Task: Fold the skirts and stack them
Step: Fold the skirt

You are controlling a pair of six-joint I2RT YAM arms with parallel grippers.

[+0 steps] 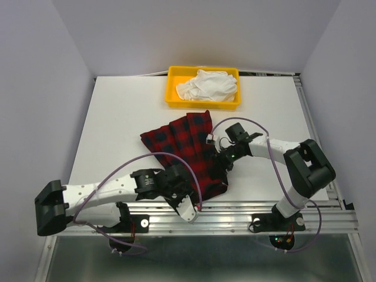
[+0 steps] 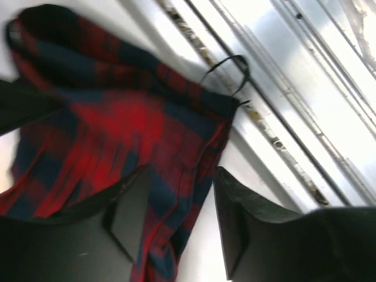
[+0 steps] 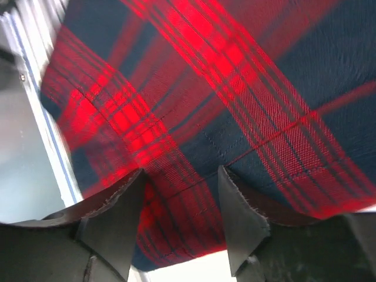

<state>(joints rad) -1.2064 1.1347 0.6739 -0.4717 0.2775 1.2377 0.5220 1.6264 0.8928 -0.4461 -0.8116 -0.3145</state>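
A red and navy plaid skirt (image 1: 188,150) lies crumpled in the middle of the white table, reaching to its near edge. My left gripper (image 1: 178,189) is at the skirt's near left edge. In the left wrist view it (image 2: 176,217) is open, with a hanging fold of the skirt (image 2: 117,117) between its fingers (image 2: 132,211). My right gripper (image 1: 227,160) is at the skirt's right edge. In the right wrist view it (image 3: 179,211) is open, its jaws wide apart just over the plaid cloth (image 3: 235,88). A white garment (image 1: 207,85) lies bunched in a yellow bin (image 1: 174,100) at the back.
The aluminium rail (image 1: 247,208) runs along the table's near edge, right under the skirt's corner; it also shows in the left wrist view (image 2: 282,88). A black cable loop (image 2: 232,67) lies by the rail. Grey walls close in the left, right and back.
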